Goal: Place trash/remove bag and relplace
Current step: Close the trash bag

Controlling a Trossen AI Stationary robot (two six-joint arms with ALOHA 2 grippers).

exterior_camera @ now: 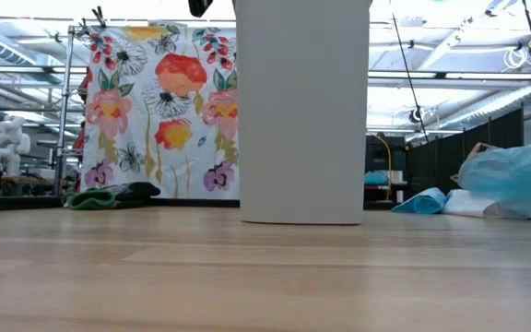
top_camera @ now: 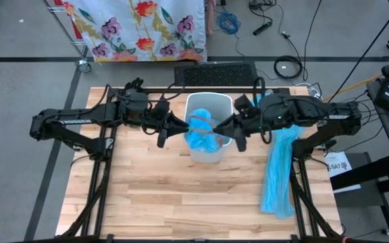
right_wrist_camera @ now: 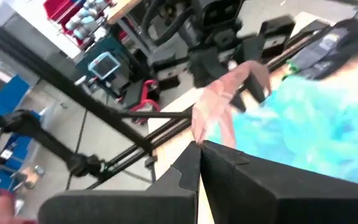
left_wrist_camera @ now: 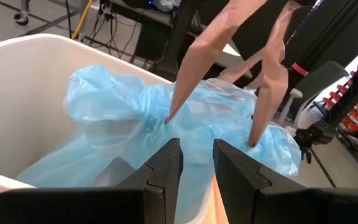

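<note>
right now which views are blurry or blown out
Right wrist view: motion-smeared, the blue bag and the room streaked. Low view: ceiling lights glare white behind the white bin, which shows as a flat pale block. Left wrist view: sharp on the bag. High view: evenly lit.

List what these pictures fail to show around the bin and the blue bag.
- Trash inside the bin: hidden by the bunched blue bag, high and left wrist views.
- Both grippers, low view: cut off by the top edge.
- Right gripper: blurred; whether it pinches the bag cannot be told.
- Left gripper: jaws slightly apart, the blue bag seen between them.
</note>
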